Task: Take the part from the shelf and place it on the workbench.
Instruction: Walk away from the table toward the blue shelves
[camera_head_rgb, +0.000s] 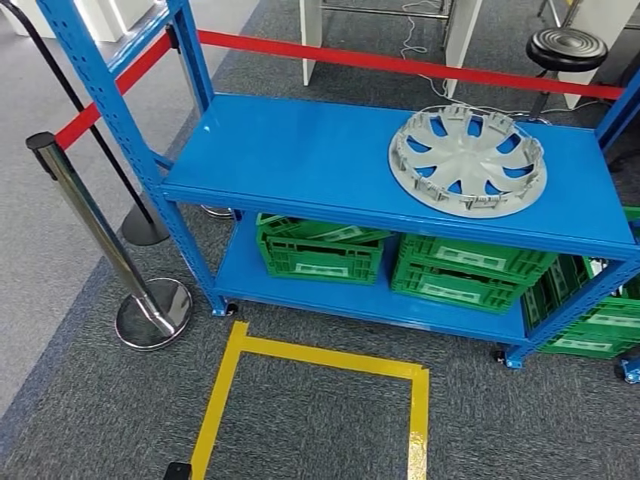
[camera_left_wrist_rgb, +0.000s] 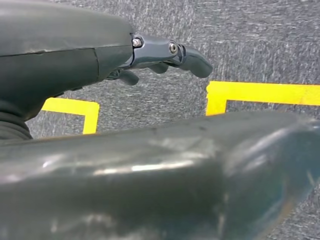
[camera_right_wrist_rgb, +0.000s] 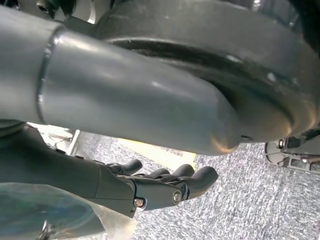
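One part: grey wheel cover lying flat on the blue shelf, top level, toward its right end.
Left robot hand: fingers extended, holding nothing.
Right robot hand: fingers extended, holding nothing.

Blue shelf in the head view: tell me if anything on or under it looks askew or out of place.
The upper green crate of the left stack on the lower deck leans at a tilt, unlike the two level crates beside it. The grey wheel cover lies flat on the top deck. The stanchion only looks slanted.
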